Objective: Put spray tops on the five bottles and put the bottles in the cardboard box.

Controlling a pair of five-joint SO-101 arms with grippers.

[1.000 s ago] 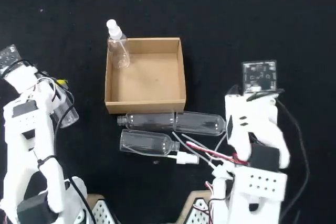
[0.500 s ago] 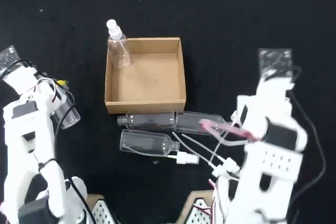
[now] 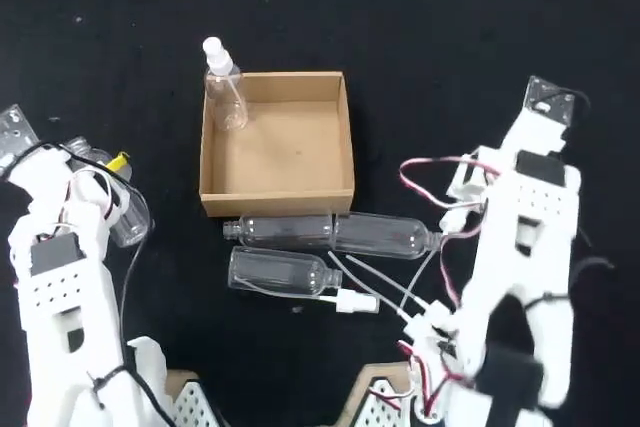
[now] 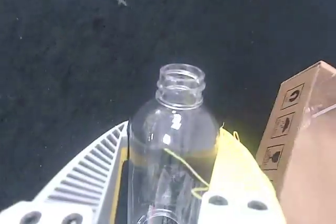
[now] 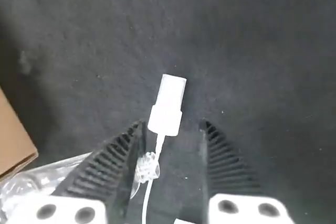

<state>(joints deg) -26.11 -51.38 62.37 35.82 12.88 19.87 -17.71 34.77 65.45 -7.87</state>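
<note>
My left gripper is shut on a clear bottle with an open neck; in the high view this bottle is at the table's left, left of the cardboard box. My right gripper is raised above the table, open and empty over a white spray top lying there, tube trailing back. From above, the right gripper is to the right of the box. A capped bottle stands at the box's far left corner. Three uncapped bottles lie in front of the box.
Two loose spray tops with long tubes lie near the front edge, right of the lying bottles. The box's side wall is close beside the held bottle. The black table spreads behind and to the right of the box.
My right arm has come down toward a spray top on the table. The left arm shifted slightly with its bottle.
</note>
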